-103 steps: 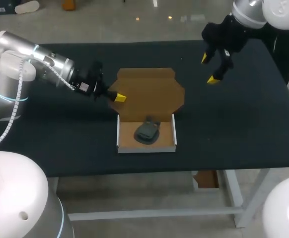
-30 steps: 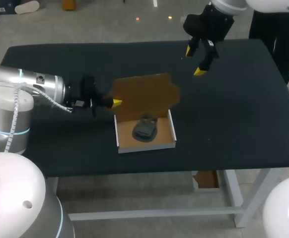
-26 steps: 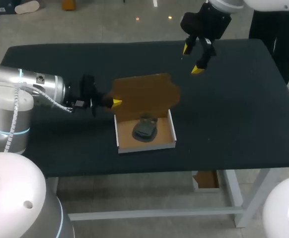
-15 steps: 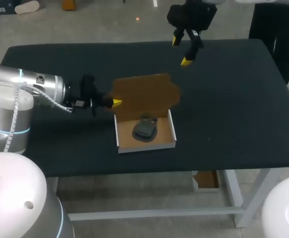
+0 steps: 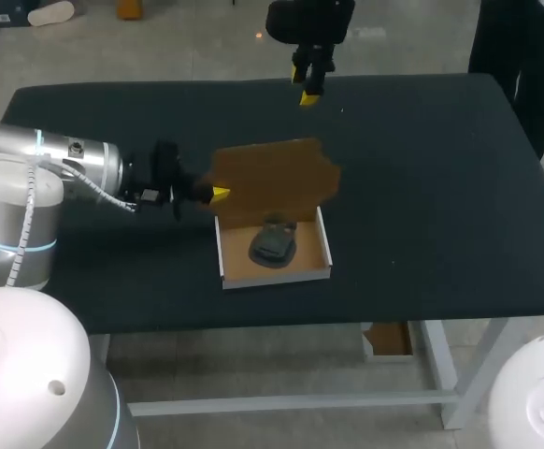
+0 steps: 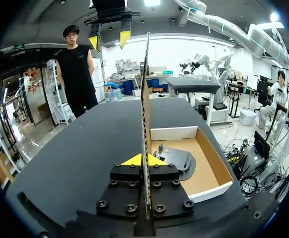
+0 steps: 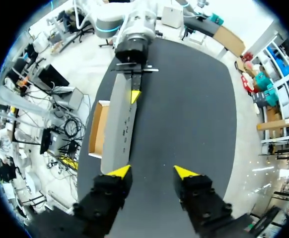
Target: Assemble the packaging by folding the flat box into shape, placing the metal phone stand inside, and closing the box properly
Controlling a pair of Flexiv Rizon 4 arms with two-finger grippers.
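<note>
Since the earliest frame the right gripper (image 5: 303,84) has travelled from the right rear of the bench (image 5: 440,187) to its middle rear. The lid (image 5: 272,178), already raised then, still stands raised. Over the last second the left gripper (image 5: 218,194) has not shifted.

Left gripper: closed on the lid's left edge. In the left wrist view the cardboard edge (image 6: 146,99) runs upright between the two yellow tips of the gripper (image 6: 143,159), which press it from both sides.

Right gripper: fingers apart, nothing between them, hanging above the far edge of the bench, behind the lid and well clear of it. From the right wrist view this gripper (image 7: 153,172) looks down on the top edge of the lid (image 7: 122,124).

Box (image 5: 277,277): brown inside, white walls, resting near the middle of the bench, lid hinged at its rear wall and roughly upright.

Phone stand (image 5: 274,245): dark, lying inside the box on its floor, towards the rear wall. The left wrist view shows it (image 6: 177,161) just beside the lid.
</note>
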